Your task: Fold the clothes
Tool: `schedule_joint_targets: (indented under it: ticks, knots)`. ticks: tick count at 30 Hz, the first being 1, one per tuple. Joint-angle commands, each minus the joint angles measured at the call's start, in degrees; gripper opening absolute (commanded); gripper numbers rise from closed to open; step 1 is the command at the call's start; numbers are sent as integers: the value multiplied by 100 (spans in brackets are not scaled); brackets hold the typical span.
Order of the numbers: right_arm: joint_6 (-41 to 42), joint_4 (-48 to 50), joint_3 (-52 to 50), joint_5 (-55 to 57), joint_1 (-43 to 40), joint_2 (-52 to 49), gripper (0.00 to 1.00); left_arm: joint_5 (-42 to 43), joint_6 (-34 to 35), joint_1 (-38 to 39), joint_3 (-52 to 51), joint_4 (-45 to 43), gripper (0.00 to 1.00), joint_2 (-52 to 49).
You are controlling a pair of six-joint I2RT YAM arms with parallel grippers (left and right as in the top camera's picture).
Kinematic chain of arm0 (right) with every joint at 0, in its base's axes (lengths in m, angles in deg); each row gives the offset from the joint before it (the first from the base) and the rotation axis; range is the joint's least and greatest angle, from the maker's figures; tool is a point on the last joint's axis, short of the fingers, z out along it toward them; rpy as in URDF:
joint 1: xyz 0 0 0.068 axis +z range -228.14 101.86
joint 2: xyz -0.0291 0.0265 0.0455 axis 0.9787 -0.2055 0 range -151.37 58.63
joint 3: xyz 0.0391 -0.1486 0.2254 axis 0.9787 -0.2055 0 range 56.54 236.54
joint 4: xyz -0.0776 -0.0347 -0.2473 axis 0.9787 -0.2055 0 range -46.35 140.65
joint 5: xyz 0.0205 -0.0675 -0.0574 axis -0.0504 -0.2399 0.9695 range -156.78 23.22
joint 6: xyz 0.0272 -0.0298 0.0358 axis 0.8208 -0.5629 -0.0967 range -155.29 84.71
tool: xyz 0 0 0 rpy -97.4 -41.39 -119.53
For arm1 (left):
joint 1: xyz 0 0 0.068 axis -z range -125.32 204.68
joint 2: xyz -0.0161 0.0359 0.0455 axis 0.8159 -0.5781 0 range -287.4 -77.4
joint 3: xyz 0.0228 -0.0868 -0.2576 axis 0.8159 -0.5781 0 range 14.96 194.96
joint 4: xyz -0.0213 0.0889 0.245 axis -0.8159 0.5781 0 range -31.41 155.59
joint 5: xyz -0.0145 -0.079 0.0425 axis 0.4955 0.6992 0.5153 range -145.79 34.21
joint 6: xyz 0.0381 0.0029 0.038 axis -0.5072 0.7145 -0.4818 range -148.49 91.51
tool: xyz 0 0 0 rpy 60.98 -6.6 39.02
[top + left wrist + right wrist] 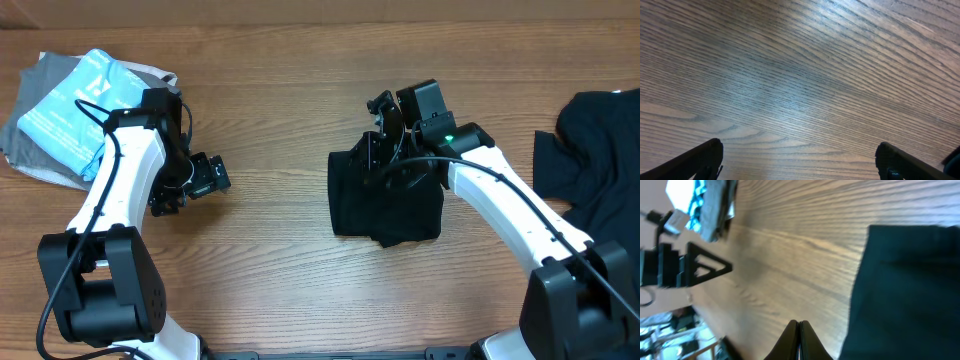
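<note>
A black T-shirt (385, 208) lies folded into a small rectangle at the table's middle; the right wrist view shows it as a dark block (910, 290) on the right. My right gripper (378, 120) hangs over its far edge, shut and empty, fingertips (799, 326) pressed together above bare wood just beside the cloth. A second black T-shirt (600, 150) lies crumpled at the right edge. Well left of the folded shirt, my left gripper (188, 190) stands open over bare wood. Its fingers (700, 160) are spread wide with nothing between them.
A stack of grey and light-blue folded garments (70, 110) sits at the far left corner, also visible in the right wrist view as a pile (710, 200). The wooden table (280, 80) shows between the arms.
</note>
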Motion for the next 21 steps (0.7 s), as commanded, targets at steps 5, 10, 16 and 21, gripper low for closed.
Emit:
schedule_joint_targets:
  ticks: [5,10,16,21]
  knots:
    - [-55,560,24,424,-7,-898,8,-35,-4,0,90,-7,100,151]
    - [-15,1045,22,345,-4,-1504,4,-35,-4,0,90,-7,100,151]
    - [4,1311,157,153,-57,-1394,4,-35,-4,2,90,-7,100,151]
    - [-142,612,765,-35,-496,-890,10,-35,-4,0,90,-7,100,151]
